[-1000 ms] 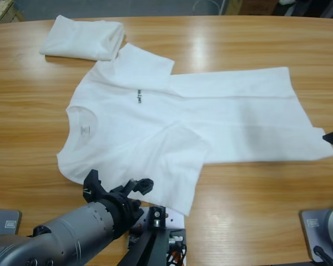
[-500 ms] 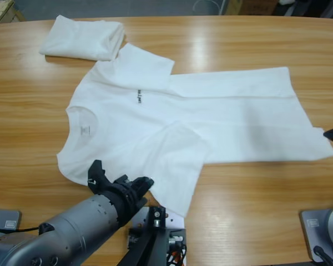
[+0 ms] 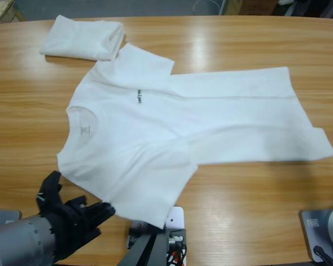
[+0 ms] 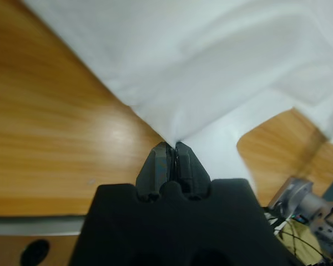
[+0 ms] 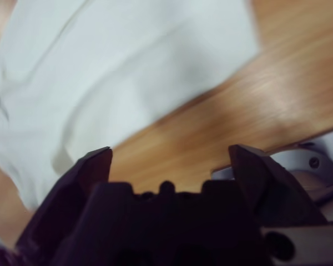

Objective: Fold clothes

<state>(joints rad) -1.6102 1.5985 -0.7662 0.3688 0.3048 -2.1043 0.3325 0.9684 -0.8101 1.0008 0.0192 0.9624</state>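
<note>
A white T-shirt (image 3: 172,127) lies spread flat across the middle of the table, neck to the left, with a tiny dark chest print (image 3: 139,97) and a grey neck label (image 3: 84,131). My left gripper (image 3: 106,209) sits at the front left and is shut on the edge of the shirt's near sleeve (image 3: 141,191). In the left wrist view the gripper (image 4: 172,148) pinches white cloth (image 4: 211,66) at its tips. My right gripper (image 5: 169,160) is open with nothing between its fingers, over bare wood beside the shirt's hem (image 5: 116,72). In the high view it is only a dark sliver at the right edge.
A second white T-shirt (image 3: 83,37), folded into a neat packet, lies at the back left and touches the spread shirt's far sleeve. Bare wooden table (image 3: 255,205) runs along the front right and the far right.
My left gripper has moved left and toward the front edge, drawing the near sleeve outward and flatter. The right gripper's dark tip has slid almost out of the high view at the right edge.
</note>
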